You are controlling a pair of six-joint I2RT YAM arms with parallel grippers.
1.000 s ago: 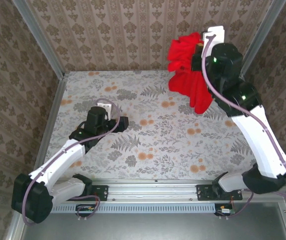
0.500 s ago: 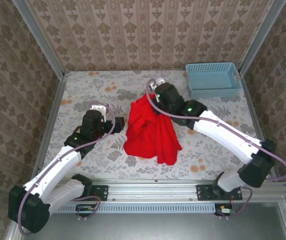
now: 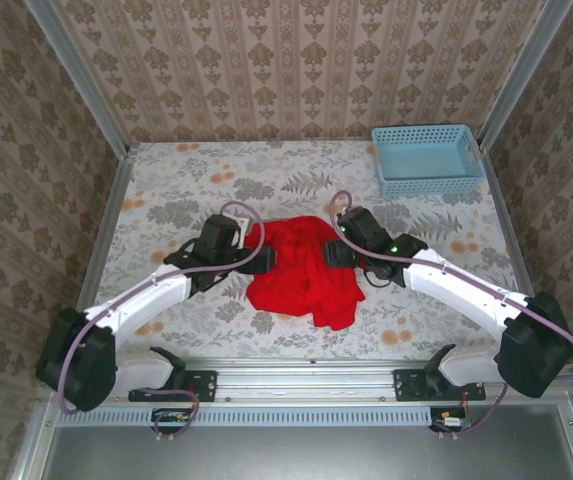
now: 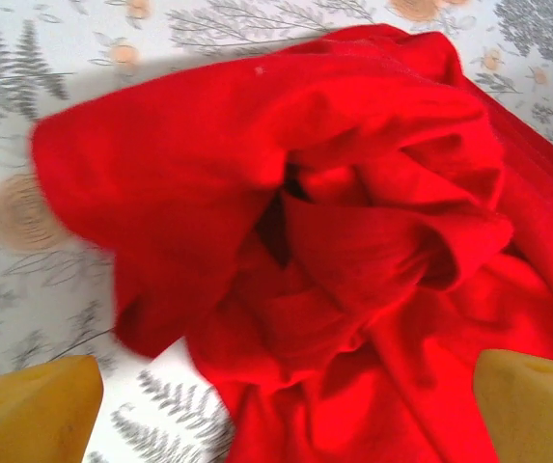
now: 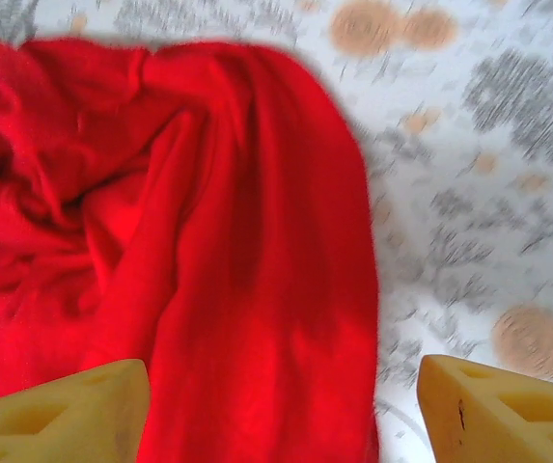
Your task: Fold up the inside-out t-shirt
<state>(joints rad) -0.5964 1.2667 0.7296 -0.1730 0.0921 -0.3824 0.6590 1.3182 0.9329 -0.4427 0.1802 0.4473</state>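
The inside-out t-shirt [image 3: 301, 280] is a plain red crumpled heap lying on the flowered table [image 3: 176, 190], a little in front of its middle. My left gripper [image 3: 258, 258] is at the heap's left edge and is open. In the left wrist view its yellow fingertips [image 4: 35, 410] stand wide apart over bunched red folds [image 4: 334, 222]. My right gripper [image 3: 332, 250] is at the heap's upper right edge, also open. In the right wrist view its fingers [image 5: 503, 410] straddle the t-shirt's right edge [image 5: 218, 260] without clamping it.
A light-blue plastic basket [image 3: 426, 160] stands at the back right corner of the table. Patterned walls and metal posts close in the table on three sides. The arm bases sit on the rail [image 3: 306, 385] at the near edge.
The right arm carried the t-shirt down from high at the back right to the table's middle and opened its jaws, leaving it in a heap. The left arm moved right to the heap.
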